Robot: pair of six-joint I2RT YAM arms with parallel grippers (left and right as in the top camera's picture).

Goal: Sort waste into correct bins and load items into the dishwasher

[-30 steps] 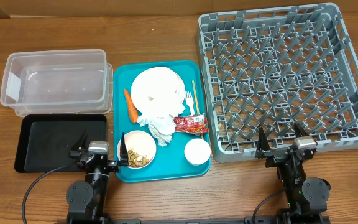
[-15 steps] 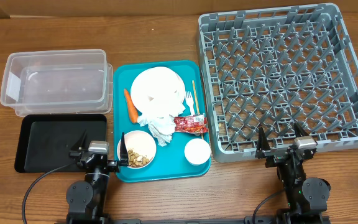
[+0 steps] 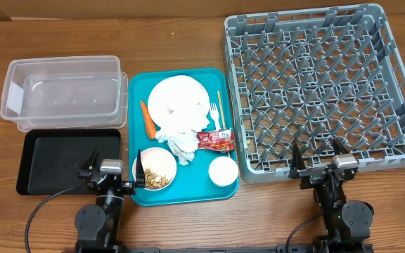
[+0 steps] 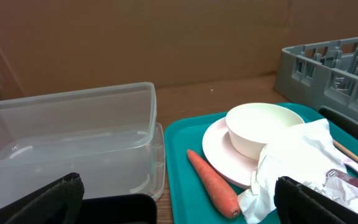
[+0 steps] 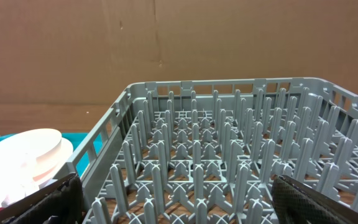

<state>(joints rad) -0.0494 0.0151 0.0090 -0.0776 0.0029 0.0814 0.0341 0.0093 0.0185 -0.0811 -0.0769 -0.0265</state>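
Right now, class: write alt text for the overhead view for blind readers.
A teal tray holds a plate, carrot, napkins, red wrapper, bowl of crumbs and cup. Clear tub and black tray lie to its left, grey dish rack to its right; left gripper and right gripper stand open.

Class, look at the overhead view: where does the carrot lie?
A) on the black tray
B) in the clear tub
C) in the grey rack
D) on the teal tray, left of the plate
D: the carrot lies on the teal tray, just left of the plate, outside both bins and the rack.
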